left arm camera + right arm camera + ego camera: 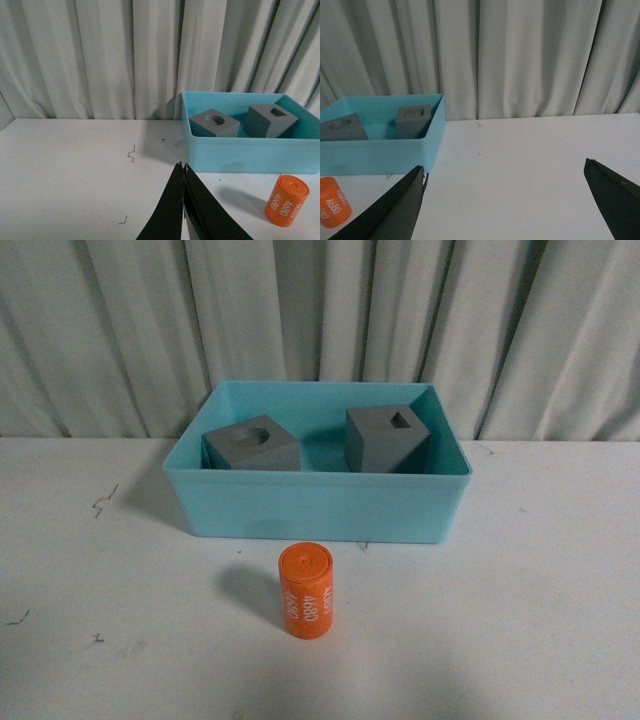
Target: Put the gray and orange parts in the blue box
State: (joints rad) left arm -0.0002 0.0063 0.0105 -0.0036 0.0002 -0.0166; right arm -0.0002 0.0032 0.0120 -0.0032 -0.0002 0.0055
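The front view shows the blue box [318, 505] on the white table [540, 590], with a gray curtain [320, 310] behind the box. At the left end of the box sits the gray cube with the round recess [255, 448]. At the right end sits the gray cube with the rectangular recess [388, 438], turned at an angle to the box walls. The two cubes stand apart. The orange cylinder [306, 591] stands on end outside the box, near the middle of its front wall and not touching it. White digits run along its side. Neither gripper appears in this view.

The left wrist view adds the left gripper [182, 170]. Its jaws are pressed together with nothing between them, above bare table and well short of the box's front wall. This view also shows the second cube's recess as rectangular.

The right wrist view adds the right gripper [505, 170]. Its jaws are spread wide and empty, off the right end of the box.
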